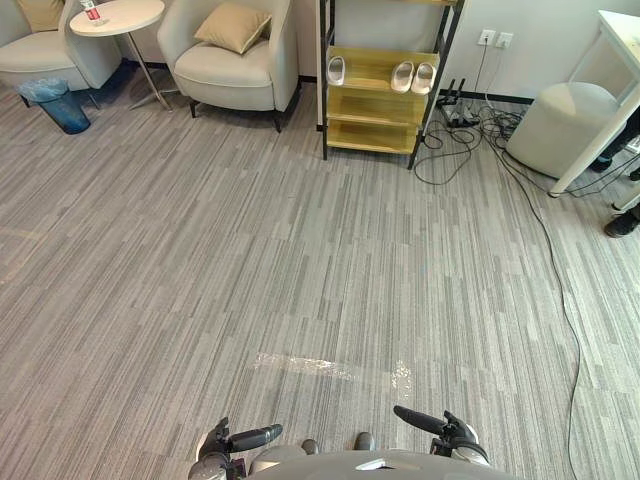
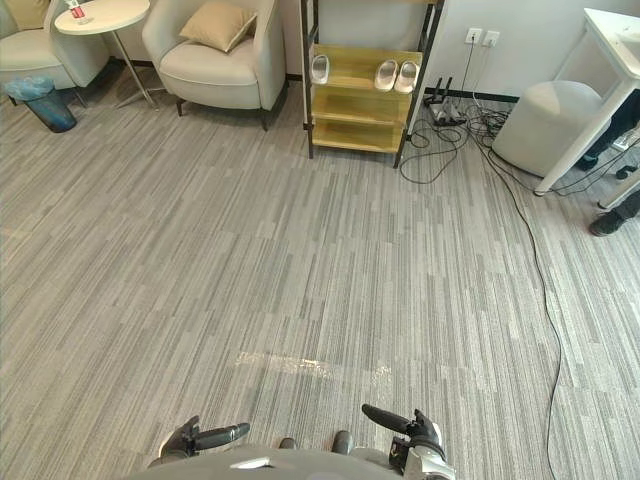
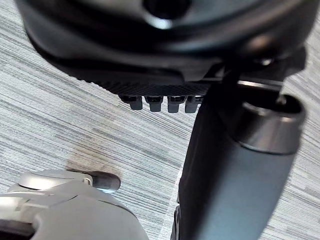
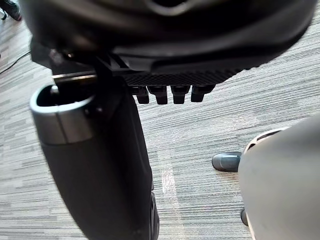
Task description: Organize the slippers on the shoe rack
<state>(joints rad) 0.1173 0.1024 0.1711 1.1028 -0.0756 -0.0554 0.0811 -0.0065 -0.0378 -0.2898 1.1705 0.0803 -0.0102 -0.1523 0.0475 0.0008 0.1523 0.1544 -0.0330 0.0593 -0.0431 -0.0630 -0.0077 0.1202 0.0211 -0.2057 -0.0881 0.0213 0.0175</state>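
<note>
1. Left hand (image 1: 240,440) at 7 o'clock, right hand (image 1: 432,424) at 5 o'clock, both low at the near edge of the eye views and apart from each other. Each wrist view shows the fingers (image 3: 155,103) in a straight row with the thumb clear of them. Both hands are spread and carry nothing.
2. Step in hand, as I judge it: the approach. No slipper is within reach. The next move calls for walking toward 12 o'clock until the shelf is in arm's range, keeping clear of the cables on the way.
3. Grey striped carpet (image 1: 250,250) runs ahead, with a shiny patch (image 1: 300,365) just past the hands.
4. Tangle of black cables (image 1: 455,150) at 1 o'clock, near the rack's foot. Grey pouf (image 1: 560,125) and white table (image 1: 620,60) at 2 o'clock, a person's dark shoe (image 1: 622,222) near the table leg.
5. Shoe rack (image 1: 375,105) at 12 o'clock, far off against the wall: black frame, yellow wooden shelves.
6. Slippers, all on the upper visible shelf: single slipper (image 1: 336,70) toward the left end, pair of slippers (image 1: 402,77) side by side toward the right end, well apart from the single one. Pale, whitish and rounded; toe direction too small to tell.
7. Armchair (image 1: 235,75) with a tan cushion (image 1: 232,27) at 11 o'clock. Round side table (image 1: 117,16) and blue bin (image 1: 58,105) at 10 o'clock.
</note>
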